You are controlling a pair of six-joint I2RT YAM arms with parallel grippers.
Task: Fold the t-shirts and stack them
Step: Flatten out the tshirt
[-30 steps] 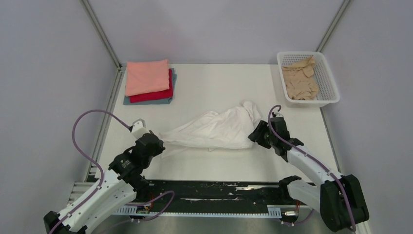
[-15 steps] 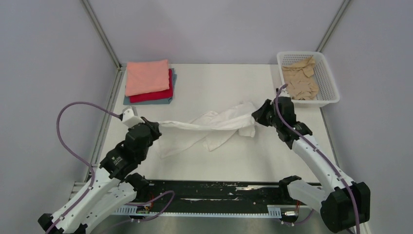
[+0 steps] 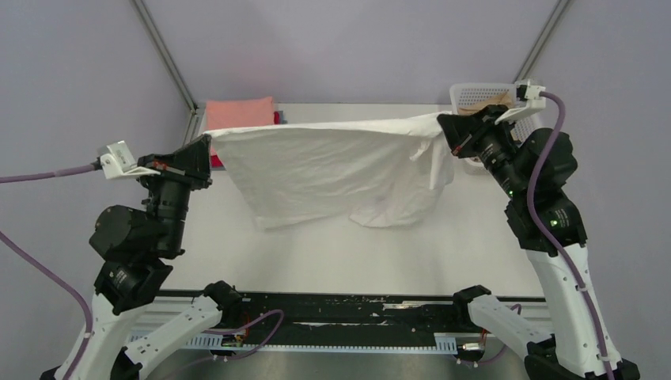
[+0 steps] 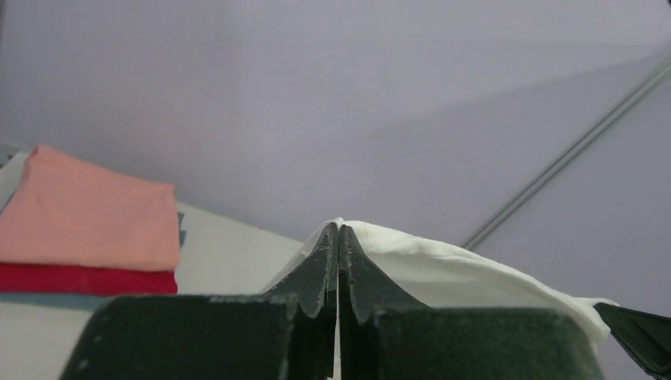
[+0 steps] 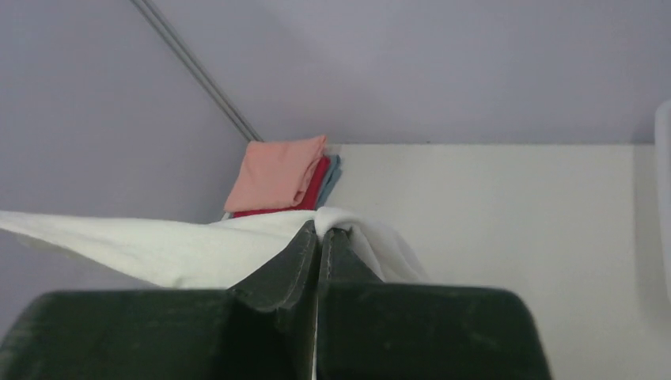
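Observation:
The large white t-shirt (image 3: 324, 170) hangs stretched in the air between both arms, its lower part drooping toward the table. My left gripper (image 3: 207, 141) is shut on its left corner; in the left wrist view the white t-shirt (image 4: 443, 273) drapes over the closed left gripper (image 4: 339, 231). My right gripper (image 3: 445, 123) is shut on the right corner, where cloth bunches and hangs; the white t-shirt (image 5: 158, 249) wraps the closed right gripper (image 5: 320, 231). A folded stack, salmon-pink on red (image 3: 237, 111), lies at the back left, partly hidden behind the shirt.
A white lattice basket (image 3: 479, 95) sits at the back right, mostly hidden by my right arm, so its contents barely show. The folded stack (image 5: 281, 174) lies by the left wall post in the right wrist view. A black rail runs along the table's near edge (image 3: 340, 313).
Both arms rose and spread apart, lifting the white t-shirt off the table and stretching it out. The right gripper closed on its corner during the last second.

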